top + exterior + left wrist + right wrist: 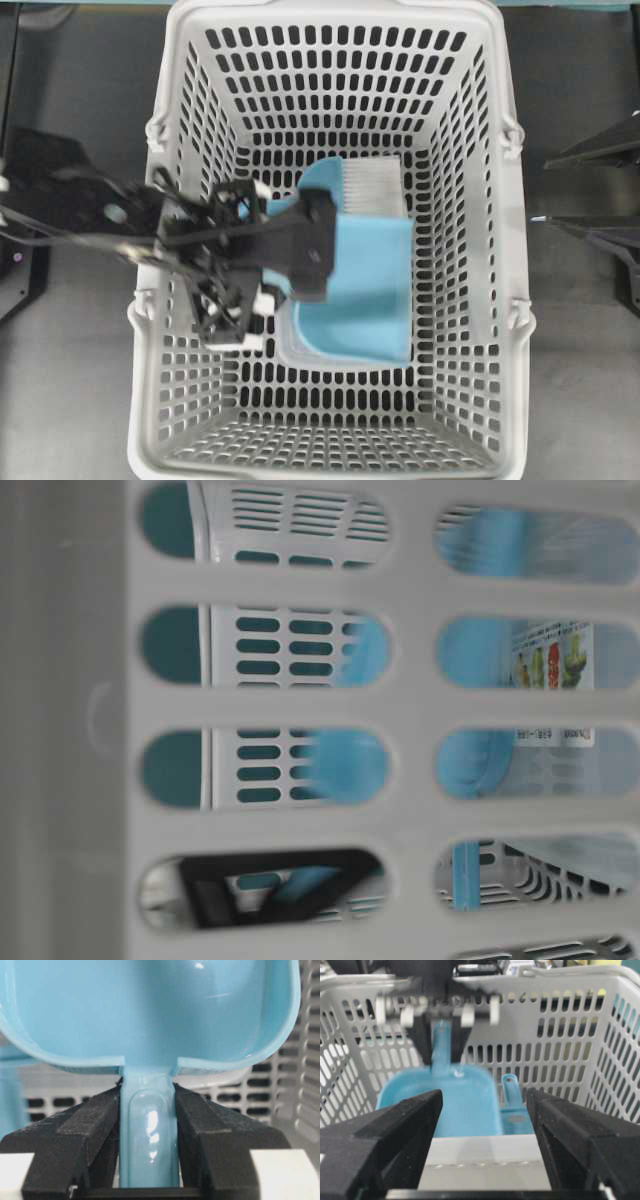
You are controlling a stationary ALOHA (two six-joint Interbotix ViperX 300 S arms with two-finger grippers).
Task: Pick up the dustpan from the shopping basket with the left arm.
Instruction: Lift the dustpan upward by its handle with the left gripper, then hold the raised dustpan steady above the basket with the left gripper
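I have left hand (148, 1160) clamped on dustpan (365, 290) handle, down inside shopping basket (330, 40). Grasp looks done; lift out remains. My right hand (485, 1145) spread apart, idle outside basket.

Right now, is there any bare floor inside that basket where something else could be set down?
Yes: the shopping basket floor is bare along the top wall above the brush, and along the bottom wall below the dustpan. The middle is crowded: the left gripper has its jaws on the dustpan handle there.
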